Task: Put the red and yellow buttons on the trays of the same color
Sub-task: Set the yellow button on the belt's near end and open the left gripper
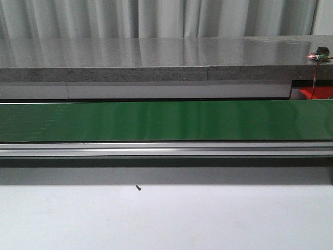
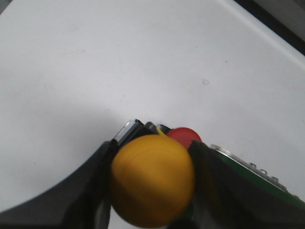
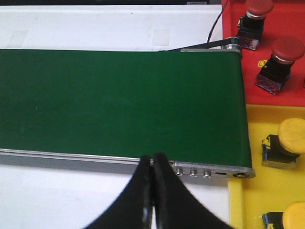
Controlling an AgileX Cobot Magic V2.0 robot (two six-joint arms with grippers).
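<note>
On my left wrist view, the left gripper (image 2: 152, 191) is closed around a yellow button (image 2: 152, 186), its dome sitting between the two dark fingers (image 2: 88, 191) and filling the gap. Just behind the dome I see a small part of a red button (image 2: 186, 137), and beside it a strip of the green belt (image 2: 248, 179) with its metal edge. Below all this is the white table (image 2: 143, 62).

The right gripper (image 3: 153, 191) has its fingers pressed together with nothing between them, and it hovers over the near rail of the green belt (image 3: 119, 100). Past the end of the belt lie the red tray (image 3: 286, 90), with two red-capped buttons (image 3: 287, 50) on it, and the yellow tray (image 3: 267, 191), with two yellow-capped buttons (image 3: 291, 136). In the front view neither arm appears, only the belt (image 1: 166, 121) and a bit of red at the far right.

I judge the step in hand is to put the held yellow button on the green belt. To do it well, I should keep the grip firm, move slowly over the belt, and lower it onto a free part of the belt.

The dome faces toward the wrist camera, so its long axis, cap to base, seems to run roughly along the camera's line of sight; the base is hidden, so I cannot tell the tilt exactly.
</note>
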